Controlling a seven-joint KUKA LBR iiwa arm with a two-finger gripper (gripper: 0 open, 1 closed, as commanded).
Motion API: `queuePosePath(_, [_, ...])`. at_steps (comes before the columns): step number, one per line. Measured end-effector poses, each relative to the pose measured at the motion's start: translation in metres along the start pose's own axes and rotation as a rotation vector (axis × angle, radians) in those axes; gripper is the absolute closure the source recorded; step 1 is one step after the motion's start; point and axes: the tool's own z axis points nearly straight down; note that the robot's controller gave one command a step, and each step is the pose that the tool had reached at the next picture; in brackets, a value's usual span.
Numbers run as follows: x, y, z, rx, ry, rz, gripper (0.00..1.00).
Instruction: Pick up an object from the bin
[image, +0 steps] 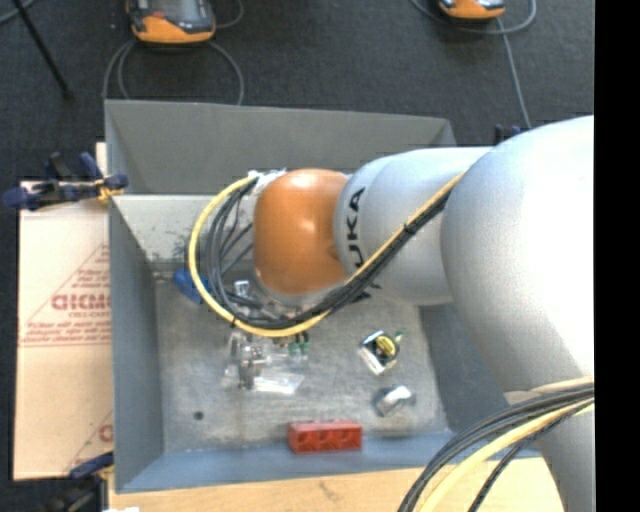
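Camera view: claw (243, 362), state unclear, over clear plastic piece (276, 383) lying left-right.

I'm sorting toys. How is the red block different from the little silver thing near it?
The red block is red; the silver thing is grey. The red block is long and straight-edged; the silver thing is shorter and lumpy. The red block lies by the near wall; the silver thing sits farther in. Both lie loose on the bin floor.
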Motion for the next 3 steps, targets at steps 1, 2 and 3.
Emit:
queuePosePath(1, [0.020, -0.028, 0.019, -0.008, -0.017, -0.035, 0.00])
queuePosePath(2, [0.019, -0.027, 0.017, -0.008, -0.020, -0.033, 1.00])
queuePosePath(3, [0.019, -0.028, -0.168, -0.001, -0.011, -0.303, 1.00])
